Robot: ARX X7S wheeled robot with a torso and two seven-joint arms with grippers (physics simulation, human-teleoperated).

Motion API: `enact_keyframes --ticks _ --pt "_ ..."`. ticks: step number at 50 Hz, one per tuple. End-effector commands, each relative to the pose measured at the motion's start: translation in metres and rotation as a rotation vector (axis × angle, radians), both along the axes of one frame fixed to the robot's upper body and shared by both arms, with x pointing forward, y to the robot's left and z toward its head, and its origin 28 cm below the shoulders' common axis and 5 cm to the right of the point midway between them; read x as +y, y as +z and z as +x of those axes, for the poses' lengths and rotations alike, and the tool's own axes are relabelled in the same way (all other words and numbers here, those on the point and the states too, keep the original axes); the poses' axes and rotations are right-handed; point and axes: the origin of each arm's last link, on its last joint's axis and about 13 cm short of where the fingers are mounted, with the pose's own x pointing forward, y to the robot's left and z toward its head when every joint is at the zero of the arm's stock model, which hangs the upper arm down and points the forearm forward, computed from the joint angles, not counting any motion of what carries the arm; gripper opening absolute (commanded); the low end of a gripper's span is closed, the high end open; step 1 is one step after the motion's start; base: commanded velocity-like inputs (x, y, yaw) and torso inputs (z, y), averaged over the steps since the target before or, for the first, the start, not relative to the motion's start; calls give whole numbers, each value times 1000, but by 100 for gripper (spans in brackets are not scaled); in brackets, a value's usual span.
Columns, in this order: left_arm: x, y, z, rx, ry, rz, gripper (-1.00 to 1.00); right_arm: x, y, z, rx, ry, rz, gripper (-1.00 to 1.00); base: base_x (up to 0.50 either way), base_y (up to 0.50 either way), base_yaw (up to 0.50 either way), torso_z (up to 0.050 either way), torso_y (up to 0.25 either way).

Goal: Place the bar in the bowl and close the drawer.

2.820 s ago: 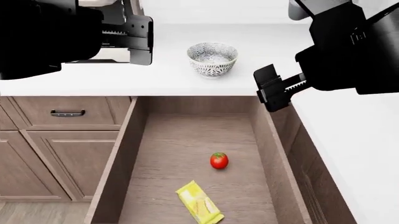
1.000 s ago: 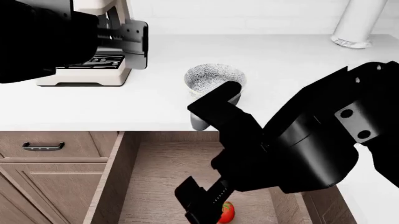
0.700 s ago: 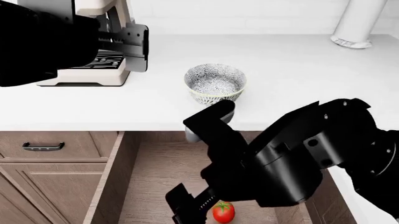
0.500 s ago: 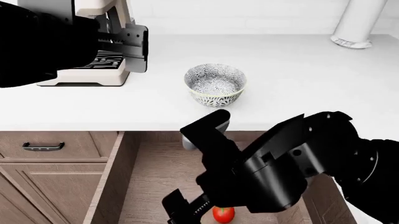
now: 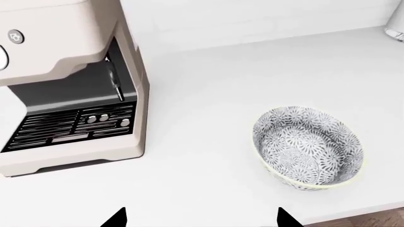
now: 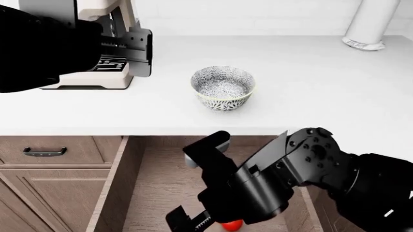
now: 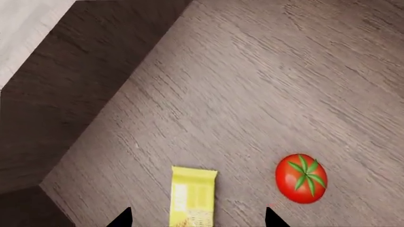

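The yellow bar (image 7: 192,197) lies flat on the floor of the open wooden drawer (image 7: 252,85), hidden behind my right arm in the head view. My right gripper (image 7: 197,220) hangs open well above it, its tips either side of the bar's near end without touching. In the head view that gripper (image 6: 188,222) is still well above the drawer (image 6: 152,183) floor. The speckled bowl (image 6: 223,88) stands empty on the white counter behind the drawer, and shows as bowl (image 5: 309,149) in the left wrist view. My left gripper (image 6: 142,52) hovers open over the counter, left of the bowl.
A red tomato (image 7: 302,178) rests on the drawer floor close beside the bar, a sliver of tomato (image 6: 232,224) showing under my arm. A coffee machine (image 5: 63,94) stands left of the bowl. A white cylinder (image 6: 371,24) is at back right. A narrower drawer (image 6: 44,151) is at left.
My right arm has sunk deeper into the drawer, uncovering the bowl and covering most of the tomato. The left arm has barely moved.
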Motion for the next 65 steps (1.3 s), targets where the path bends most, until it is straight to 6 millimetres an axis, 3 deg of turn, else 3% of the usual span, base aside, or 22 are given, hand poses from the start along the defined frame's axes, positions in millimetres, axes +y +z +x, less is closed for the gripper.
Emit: enact_keyframes --ticks 1,18,65 --pt "1 -1 1 4 1 0 100 4 -13 6 45 0 -12 100 0 0 0 0 0" --pt "2 -2 2 6 -2 0 100 7 -34 18 94 -7 -39 100 0 0 0 0 0" --pt "11 -15 7 34 10 -4 100 26 -98 23 223 40 -115 100 0 0 0 0 0"
